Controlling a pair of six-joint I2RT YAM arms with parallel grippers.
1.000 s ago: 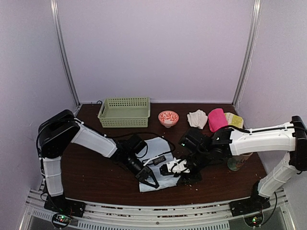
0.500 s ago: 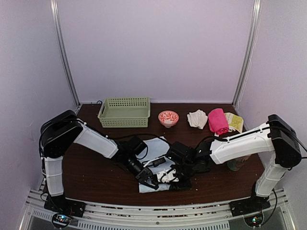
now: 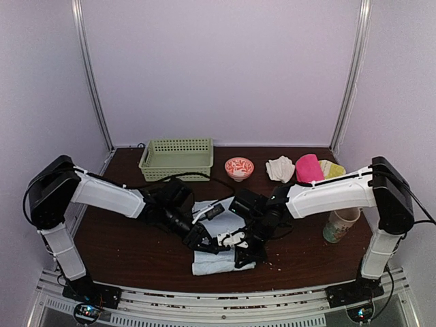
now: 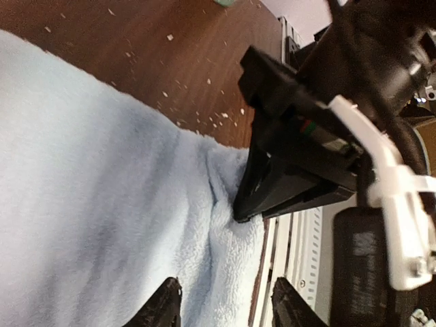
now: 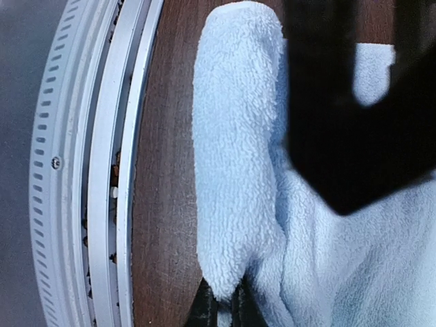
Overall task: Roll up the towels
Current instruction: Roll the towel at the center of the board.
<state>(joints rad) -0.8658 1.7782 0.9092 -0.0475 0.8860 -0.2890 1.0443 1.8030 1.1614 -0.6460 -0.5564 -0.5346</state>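
Note:
A light blue towel (image 3: pixel 216 262) lies at the table's front middle, its near edge folded into a thick roll (image 5: pixel 235 157). My right gripper (image 3: pixel 244 253) is shut on the end of that fold (image 5: pixel 221 308), low over the table. My left gripper (image 3: pixel 202 238) is open, its two fingertips (image 4: pixel 163 308) spread over the towel's edge (image 4: pixel 225 272), right beside the right gripper's black finger (image 4: pixel 272 184). A white towel (image 3: pixel 280 168), a rolled pink towel (image 3: pixel 308 170) and a yellow towel (image 3: pixel 334 169) lie at the back right.
A green basket (image 3: pixel 176 159) stands at the back left, and a red-patterned bowl (image 3: pixel 239 167) beside it. A cup (image 3: pixel 339 223) stands on the right, under the right arm. The metal rail (image 5: pixel 88 204) runs along the table's front edge, close to the towel.
The right gripper has moved left to the towel's near edge and closed on it. The near edge is now folded up into a roll. The left gripper has shifted back and left.

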